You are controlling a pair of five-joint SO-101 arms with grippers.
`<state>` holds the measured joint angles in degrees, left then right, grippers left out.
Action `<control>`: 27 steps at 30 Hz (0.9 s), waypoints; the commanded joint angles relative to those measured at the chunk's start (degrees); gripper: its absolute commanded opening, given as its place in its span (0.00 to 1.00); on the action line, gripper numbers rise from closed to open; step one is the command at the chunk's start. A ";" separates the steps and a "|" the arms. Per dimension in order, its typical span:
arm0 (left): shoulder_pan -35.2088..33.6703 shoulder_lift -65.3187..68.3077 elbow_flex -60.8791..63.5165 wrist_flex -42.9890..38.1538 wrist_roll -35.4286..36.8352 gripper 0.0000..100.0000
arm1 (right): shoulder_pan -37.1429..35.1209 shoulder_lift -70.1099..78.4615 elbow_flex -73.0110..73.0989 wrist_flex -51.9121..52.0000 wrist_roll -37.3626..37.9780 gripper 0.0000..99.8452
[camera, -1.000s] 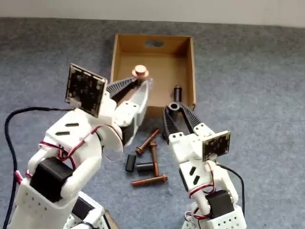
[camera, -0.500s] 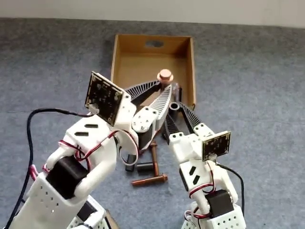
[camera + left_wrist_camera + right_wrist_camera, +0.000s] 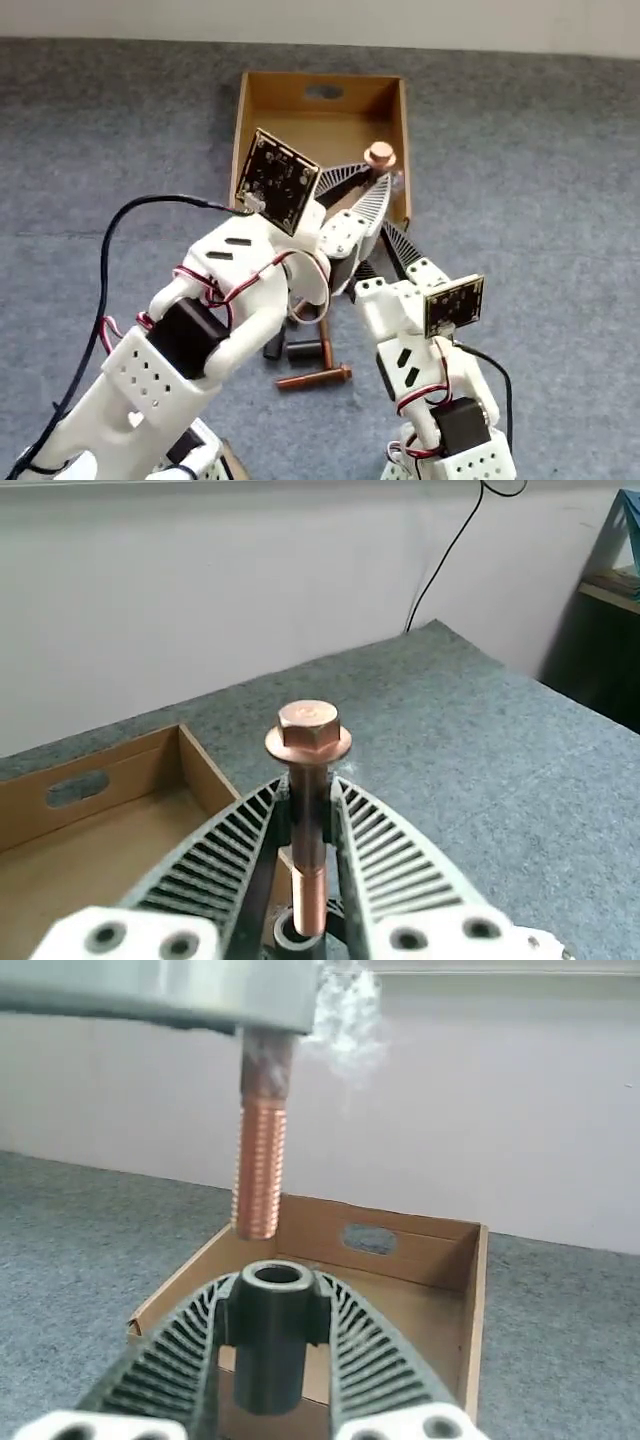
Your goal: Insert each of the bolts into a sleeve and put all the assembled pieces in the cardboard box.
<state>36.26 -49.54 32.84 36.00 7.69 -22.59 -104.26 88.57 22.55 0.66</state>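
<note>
Left pincer (image 3: 310, 792) clamps copper hex-head bolt (image 3: 312, 742), tip just above black cylindrical sleeve (image 3: 270, 1345) gripped in right pincer (image 3: 272, 1290). Insertion pending. Spare bolts (image 3: 313, 377) and spare sleeves (image 3: 303, 351) lie behind pincers, unassembled. Brown cardboard box (image 3: 320, 88) ahead; one piece already inside.

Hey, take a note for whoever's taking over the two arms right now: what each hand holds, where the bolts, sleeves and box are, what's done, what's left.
Left hand: shut on a bolt, upright, head up.
Right hand: shut on a sleeve, opening up, just in front of the box.
The bolt's tip hangs just above the sleeve's opening, not in.
On the carpet between the arms: loose bolts and spare sleeves.
Done: one finished piece in the box.
Left: insert, box it, pair the rest.
</note>
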 commanded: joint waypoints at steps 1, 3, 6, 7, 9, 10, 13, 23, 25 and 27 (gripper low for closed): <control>0.48 0.13 -0.48 -1.32 0.18 0.01 | -0.04 -0.84 -2.59 -0.13 -0.26 0.01; 0.13 0.13 -0.48 -1.32 0.18 0.01 | -0.04 -0.84 -2.59 -0.13 -0.26 0.01; 0.48 0.13 1.27 -1.67 0.18 0.01 | -0.04 -0.84 -2.59 -0.13 -0.26 0.01; 0.57 0.13 1.98 -1.67 0.18 0.01 | -0.04 -0.84 -2.59 -0.13 -0.26 0.01; 0.57 0.13 2.95 -1.67 0.18 0.01 | -0.04 -0.84 -2.59 -0.13 -0.26 0.01; 0.40 0.13 3.12 -1.67 0.18 0.01 | -0.04 -0.84 -2.59 -0.13 -0.26 0.01; 0.13 0.13 3.21 -1.67 0.18 0.01 | -0.04 -0.84 -2.59 -0.13 -0.26 0.01; 0.04 0.13 3.21 -8.62 0.18 0.01 | -0.04 -0.84 -2.59 -0.13 -0.26 0.01; 0.22 0.22 3.30 -10.29 0.26 0.01 | -0.04 -0.84 -2.59 -0.13 -0.26 0.01; 0.31 0.31 4.26 -11.16 0.26 0.01 | -0.04 -0.84 -2.59 -0.13 -0.26 0.01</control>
<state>36.35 -49.45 36.79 27.65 7.78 -22.59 -104.26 88.57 22.55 0.66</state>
